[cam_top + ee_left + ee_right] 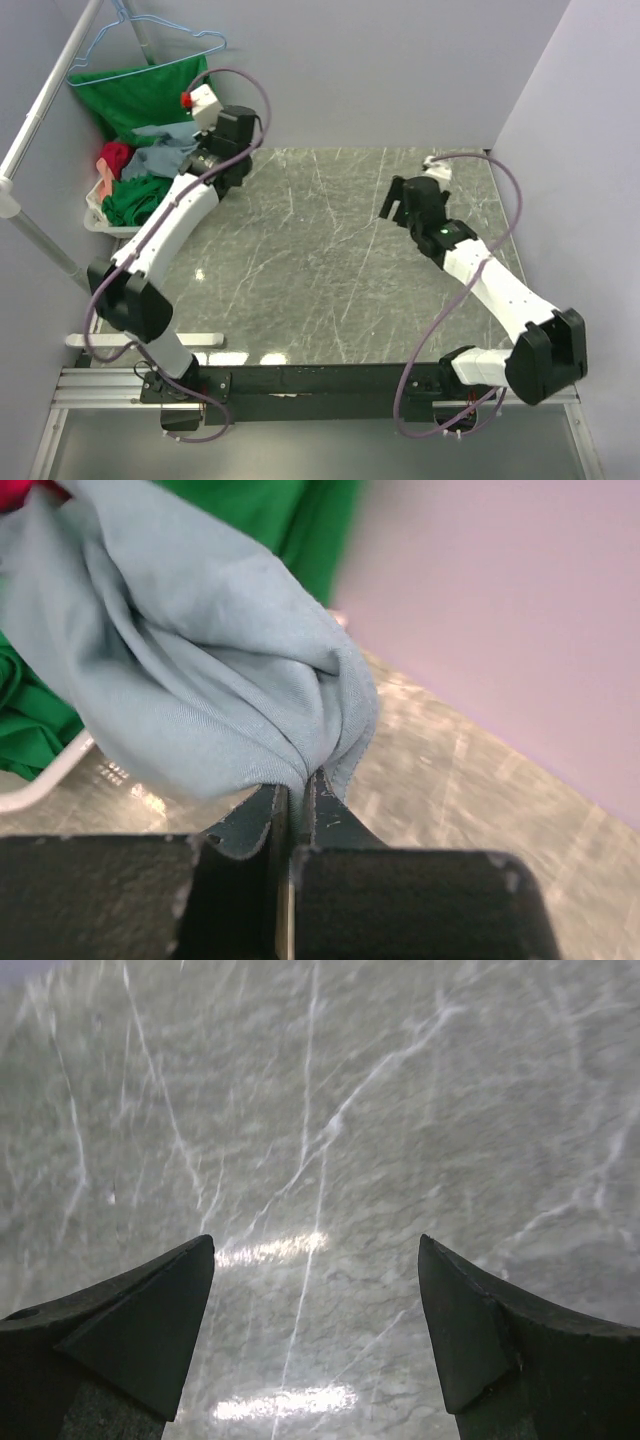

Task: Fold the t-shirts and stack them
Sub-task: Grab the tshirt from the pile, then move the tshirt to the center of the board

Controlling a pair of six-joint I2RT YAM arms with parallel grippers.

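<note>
The grey-blue t-shirt [165, 150] lies bunched on top of a pile with a red shirt [114, 157] and green shirts [130, 200] in a white basket [97, 217] at the table's far left. My left gripper [196, 152] reaches over the basket's edge. In the left wrist view it [296, 780] is shut on a fold of the grey-blue t-shirt [180, 670], which hangs stretched from the jaws. My right gripper [397, 205] hovers open and empty over the marble table; the right wrist view shows only bare table between its fingertips [316, 1250].
A green shirt [140, 90] hangs on a blue wire hanger [150, 45] from a white rail [45, 110] behind the basket. Lilac walls close the back and right sides.
</note>
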